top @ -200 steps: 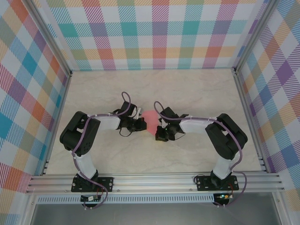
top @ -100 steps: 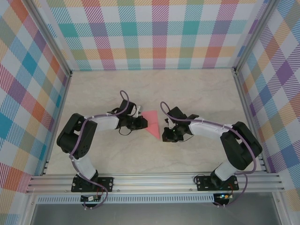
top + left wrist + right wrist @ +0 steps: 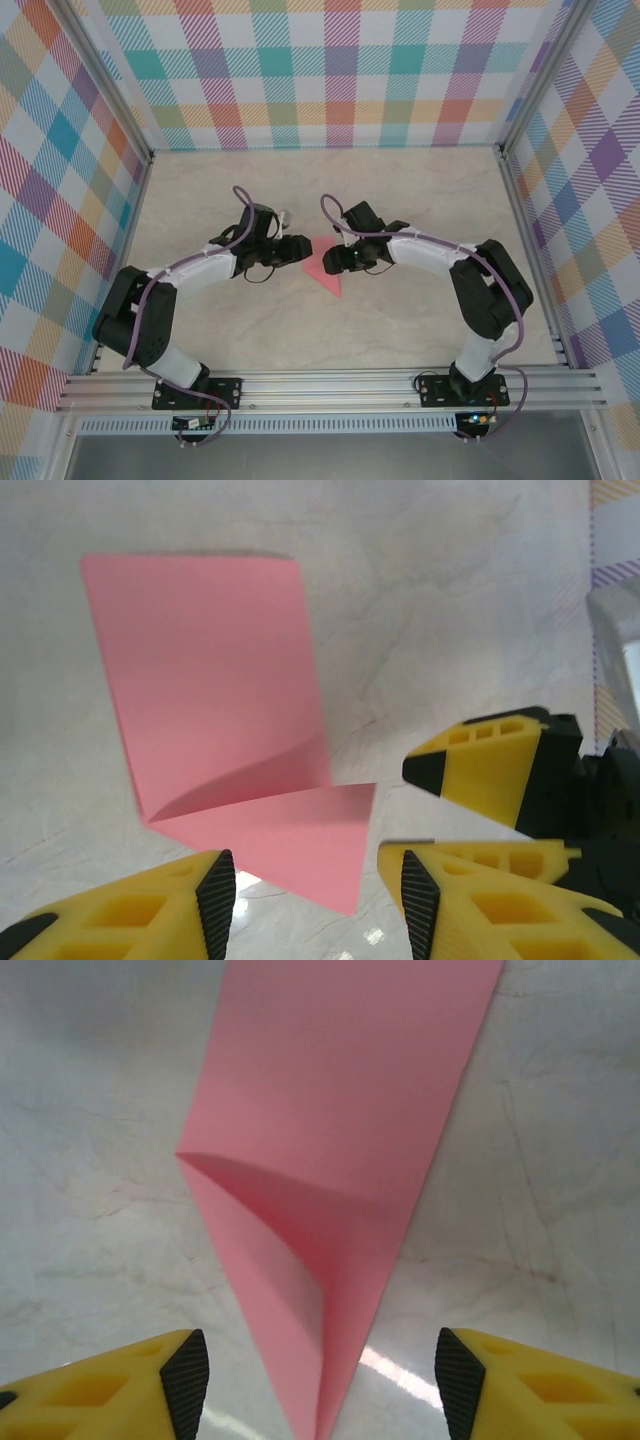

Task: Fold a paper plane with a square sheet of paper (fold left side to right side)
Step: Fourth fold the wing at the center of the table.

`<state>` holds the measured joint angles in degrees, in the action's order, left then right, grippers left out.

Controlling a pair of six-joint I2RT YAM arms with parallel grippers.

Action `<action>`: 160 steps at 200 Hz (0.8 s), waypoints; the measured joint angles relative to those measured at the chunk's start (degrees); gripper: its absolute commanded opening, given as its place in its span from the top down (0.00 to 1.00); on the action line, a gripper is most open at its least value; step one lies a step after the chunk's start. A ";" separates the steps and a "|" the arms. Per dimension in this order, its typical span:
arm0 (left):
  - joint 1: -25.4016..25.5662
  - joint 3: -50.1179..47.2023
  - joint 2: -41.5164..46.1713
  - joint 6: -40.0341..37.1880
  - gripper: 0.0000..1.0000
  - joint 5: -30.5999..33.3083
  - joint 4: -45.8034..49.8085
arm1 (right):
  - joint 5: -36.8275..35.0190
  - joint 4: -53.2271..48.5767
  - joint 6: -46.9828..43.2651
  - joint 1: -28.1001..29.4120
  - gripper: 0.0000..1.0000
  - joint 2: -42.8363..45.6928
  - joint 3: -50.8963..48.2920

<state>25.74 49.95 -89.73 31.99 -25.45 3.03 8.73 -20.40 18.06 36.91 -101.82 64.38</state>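
The left pincer (image 3: 316, 900) is spread. Its two yellow fingers (image 3: 130, 915) with black pads stand apart and pinch nothing. A folded corner of the pink paper (image 3: 210, 680) lies on the desk (image 3: 420, 190) in the gap between them, and no pad can be seen touching it. The right pincer (image 3: 322, 1380) is spread too, with a wider gap. The narrow pointed end of the paper runs down between its fingers (image 3: 510, 1385), with bare desk on either side of the tip. Neither pincer holds the paper.

Seen from above, the two pincers face one another across the paper, the left one at its left edge and the right one at its right edge, close together. In the left wrist view both yellow fingers of the right pincer show just to the right of the paper.

The paper lies on the desk near the middle, between the two arms. It is folded into a long, kite-like shape, broad at the far end and narrowing to a point that aims toward the near right. One flap does not lie quite flat: it stands a little raised along a slanting crease, with a shadowed pocket under it.

The desk is pale and marbled. Chequered walls (image 3: 330, 70) in pastel colours close it in on the left, far and right sides. A metal rail (image 3: 330, 385) runs along the near edge, where the two arm bases are bolted.
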 measured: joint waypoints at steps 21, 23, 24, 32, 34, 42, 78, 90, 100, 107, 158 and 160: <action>-0.02 -0.02 -3.28 1.77 0.48 -0.02 -0.44 | -1.16 -0.24 -0.63 -0.50 0.46 -2.71 1.22; -0.02 -0.02 -3.58 1.92 0.48 -0.07 -0.44 | -1.25 -0.24 -0.74 -0.52 0.47 -2.95 1.33; -0.02 -0.02 -3.67 1.99 0.48 -0.09 -0.44 | -1.27 -0.24 -0.79 -0.55 0.47 -3.13 1.40; -0.02 -0.02 -4.63 2.64 0.47 -0.20 -0.63 | -1.70 -0.28 -0.79 -0.57 0.49 -3.74 1.77; 0.00 -0.02 -4.87 2.82 0.47 -0.17 -0.70 | -1.86 -0.26 -0.83 -0.57 0.50 -3.89 1.86; -0.02 -0.02 -5.81 3.37 0.47 -0.20 -1.20 | -2.32 -0.33 -0.90 -0.61 0.51 -4.39 2.19; 0.00 0.00 -8.50 5.44 0.44 -0.61 -3.30 | -4.33 -0.94 -0.98 -0.72 0.54 -5.40 2.64; 0.00 0.02 -9.22 5.97 0.44 -0.63 -3.72 | -4.70 -1.51 -0.98 -0.83 0.54 -5.55 2.91; 0.00 0.07 -9.90 6.21 0.43 -0.68 -3.91 | -4.92 -1.77 -0.98 -0.87 0.54 -5.77 3.21; 0.00 0.11 -10.36 6.25 0.43 -0.72 -4.11 | -4.92 -1.79 -0.98 -0.87 0.54 -5.97 3.43; 0.04 1.31 -12.48 7.50 0.50 -1.70 -5.01 | -5.11 -1.81 -0.98 -0.87 0.55 -6.40 3.63; 0.04 1.33 -12.55 7.50 0.50 -1.75 -5.03 | -5.11 -1.81 -0.98 -0.87 0.55 -6.40 3.63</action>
<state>25.78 51.29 -102.28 39.48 -27.20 -2.00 3.62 -22.22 17.08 36.03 -108.22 68.01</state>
